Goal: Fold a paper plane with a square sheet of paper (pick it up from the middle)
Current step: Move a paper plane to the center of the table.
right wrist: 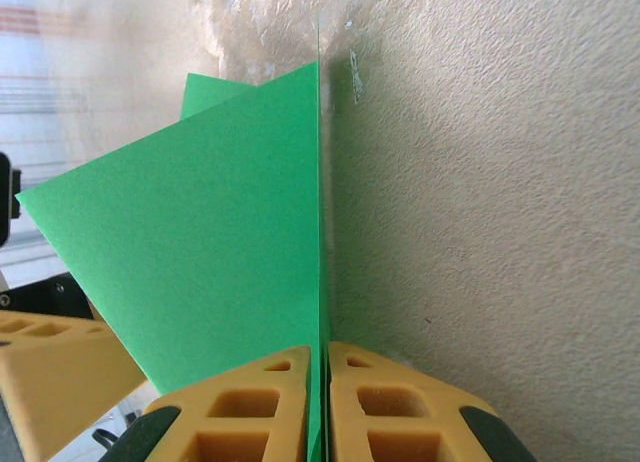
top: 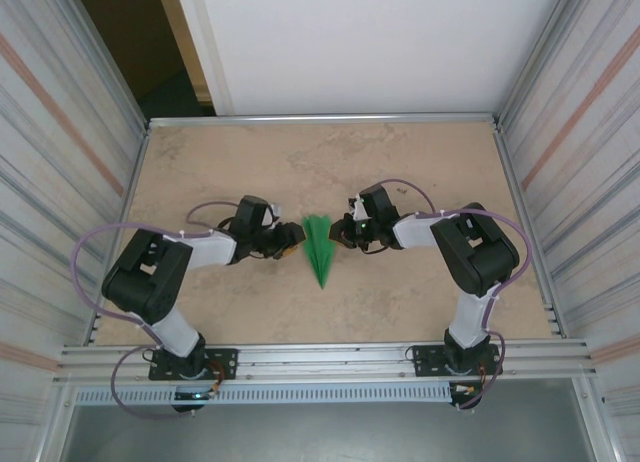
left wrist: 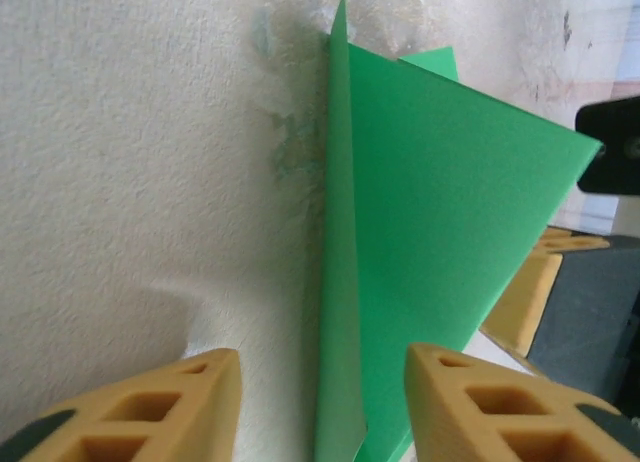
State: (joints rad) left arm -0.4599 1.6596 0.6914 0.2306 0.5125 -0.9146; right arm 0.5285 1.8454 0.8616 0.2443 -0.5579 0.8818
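- Lying on the table, the paper plane sits between the left gripper and the right gripper, both close beside it.
- Left wrist: fingers stand apart, straddling the plane's raised fold.
- Right wrist: pads pinch the plane's opposite edge tight.

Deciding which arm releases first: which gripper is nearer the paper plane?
Right. The right gripper is pinched shut on the paper plane; the left gripper, jaws open, straddles its opposite edge.
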